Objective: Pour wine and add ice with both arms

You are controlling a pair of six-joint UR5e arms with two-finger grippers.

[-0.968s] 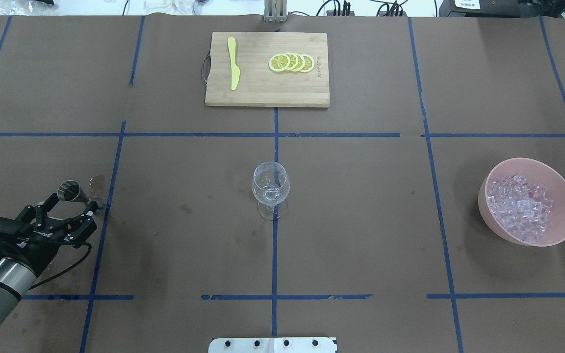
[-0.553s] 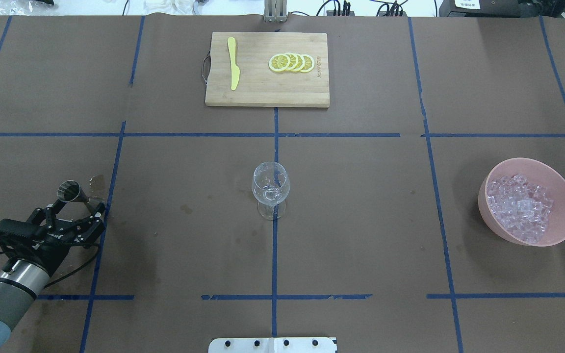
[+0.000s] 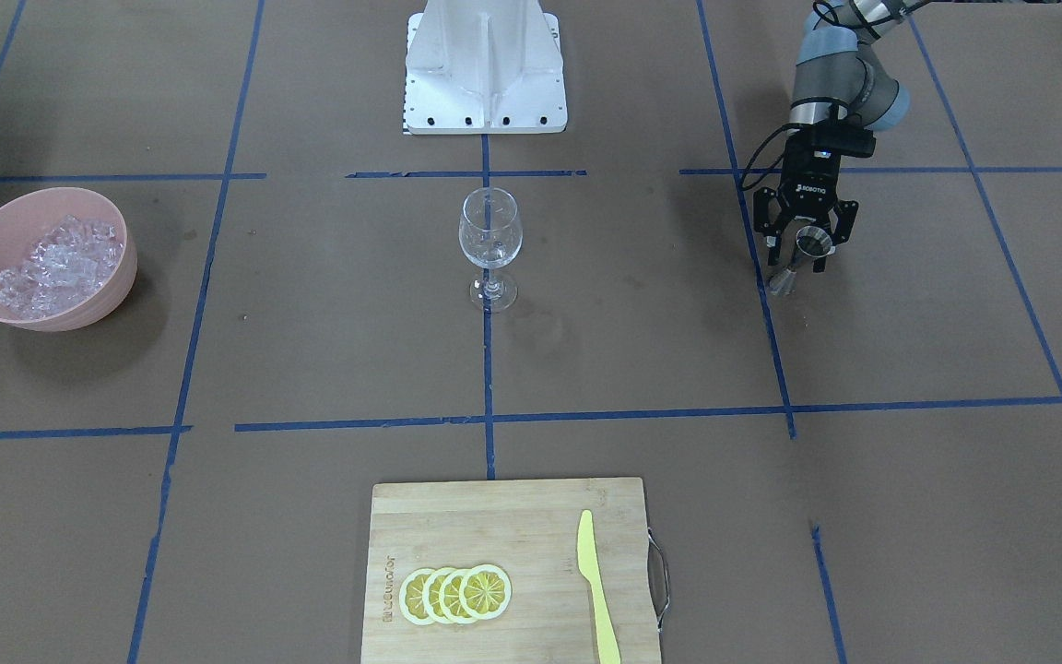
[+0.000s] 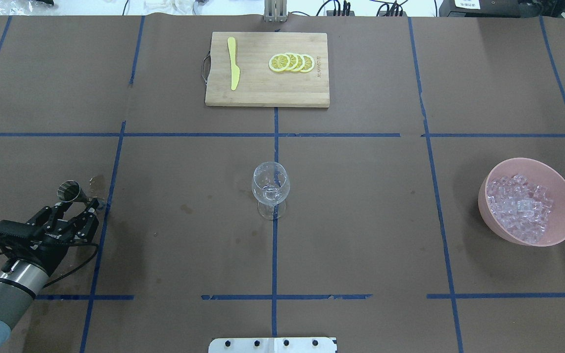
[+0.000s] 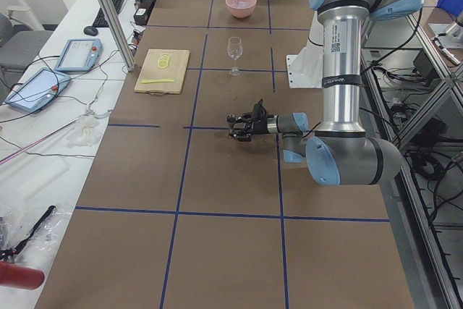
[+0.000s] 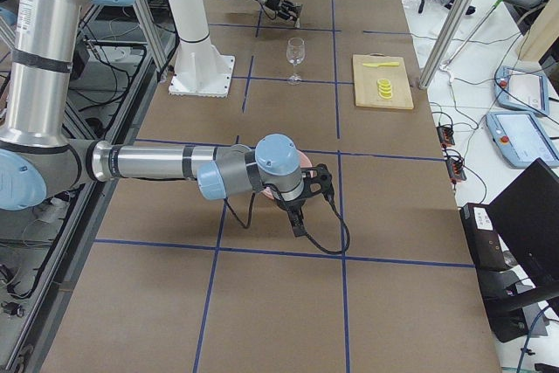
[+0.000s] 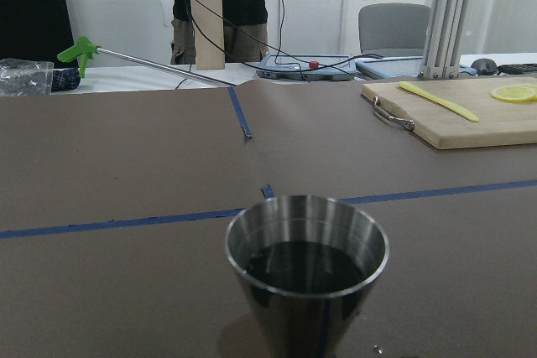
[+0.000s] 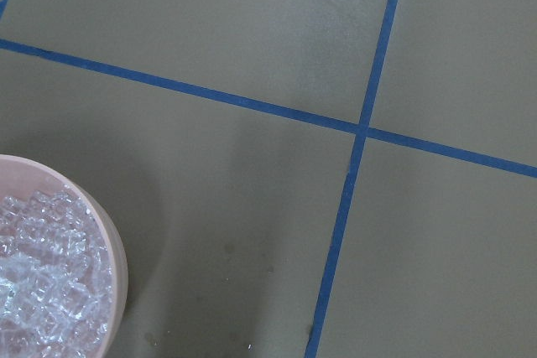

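A steel jigger stands at the table's left and holds the wine, a dark liquid. My left gripper is open, low at the table, with a finger on each side of the jigger. A clear stemmed glass stands at mid-table. The ice fills a pink bowl at the right. My right gripper shows only in the exterior right view, next to the bowl; it is open. Its wrist view shows the ice and the bowl's rim.
A wooden cutting board with a yellow knife and lemon slices lies at the table's far edge. A wet stain marks the paper beside the jigger. The white pedestal stands at the robot's side.
My left gripper has shifted a little towards the jigger and its fingers have drawn closer together around it. The glass, bowl and board have not moved.
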